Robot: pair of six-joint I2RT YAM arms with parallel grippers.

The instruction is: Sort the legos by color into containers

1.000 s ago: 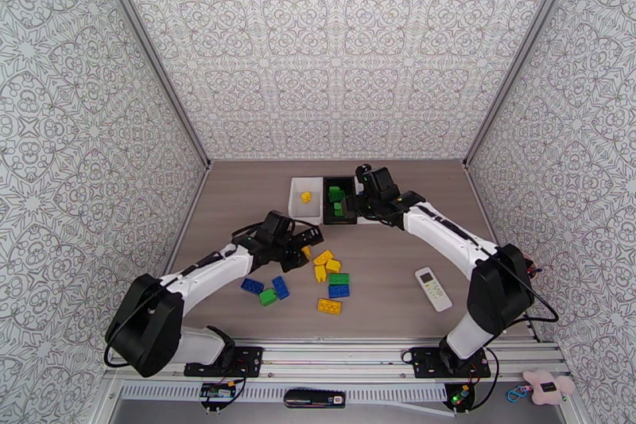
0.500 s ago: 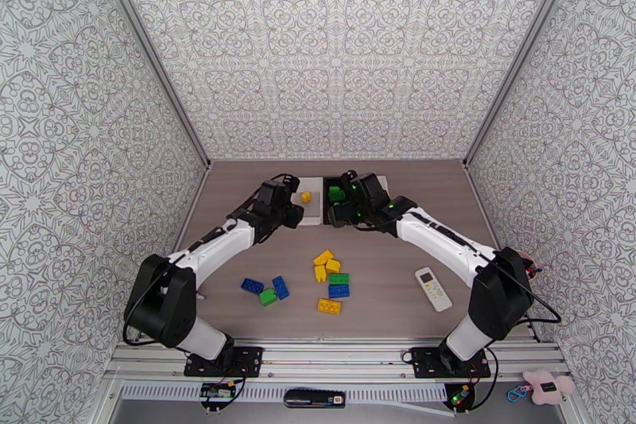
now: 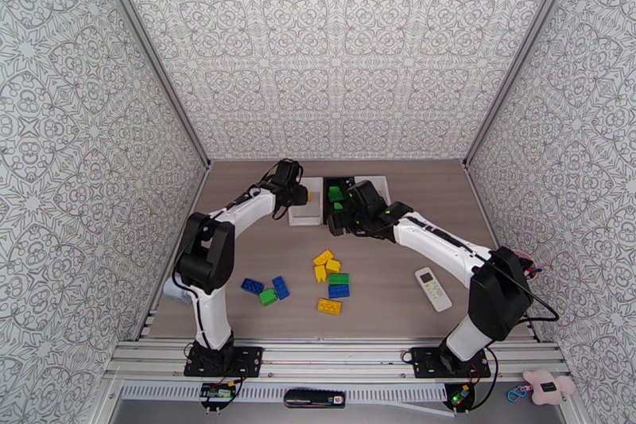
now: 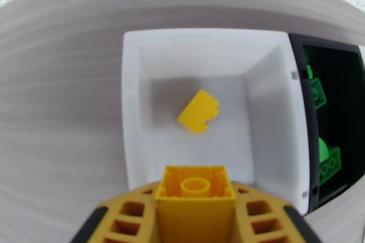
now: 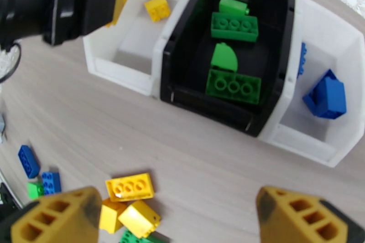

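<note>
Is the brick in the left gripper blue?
No, the left gripper is shut on a yellow brick, whose hollow underside faces the wrist camera.

Grey-brown table (image 4: pixel 59 102): wood-grain look, matt, smooth. At the far left, white rectangular plastic bin (image 4: pixel 132 102): smooth, soft sheen. Just right of it, black plastic bin (image 5: pixel 182 57): glossier, bright edge highlights. My left fingers (image 4: pixel 132 212), matt orange-yellow cellular plastic, clamp a small yellow studded plastic brick (image 4: pixel 195 193): smooth, moulded. Green plastic bricks (image 5: pixel 233 85): shiny.
</note>
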